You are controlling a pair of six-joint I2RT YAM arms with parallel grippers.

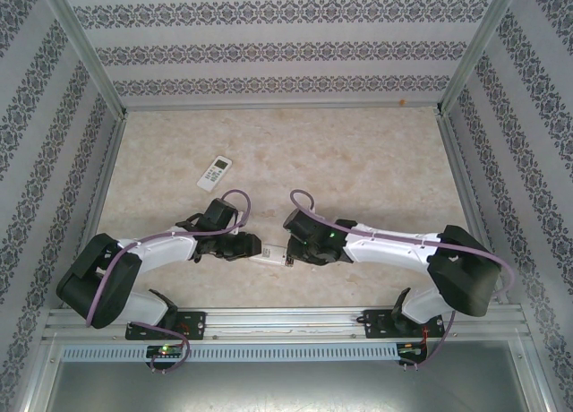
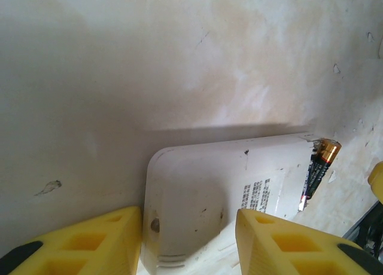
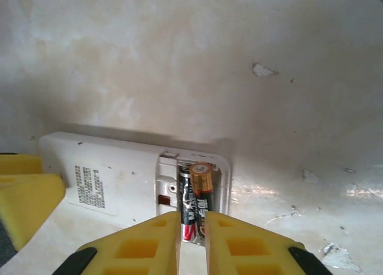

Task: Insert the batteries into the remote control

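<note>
The remote control (image 1: 270,254) lies back up near the table's front, a white slab (image 3: 108,167) with a printed label. Its open battery bay holds two batteries. A black one (image 3: 186,197) lies flat. A copper-topped one (image 3: 202,182) beside it is tilted, far end raised. My right gripper (image 3: 192,245) hovers over their near ends, jaws a narrow slit apart, nothing between them; its right finger covers the copper battery's near end. My left gripper (image 2: 188,245) is shut on the remote's other end (image 2: 203,191), which fills the gap between the yellow fingers. The batteries (image 2: 320,164) peek past the far edge.
A second, smaller white remote (image 1: 215,172) with buttons up lies at the back left of the beige table (image 1: 358,161). Patterned walls and metal posts (image 1: 89,54) fence the sides. My two arms meet at the front middle, the left gripper (image 1: 249,247) and right gripper (image 1: 294,249) close together.
</note>
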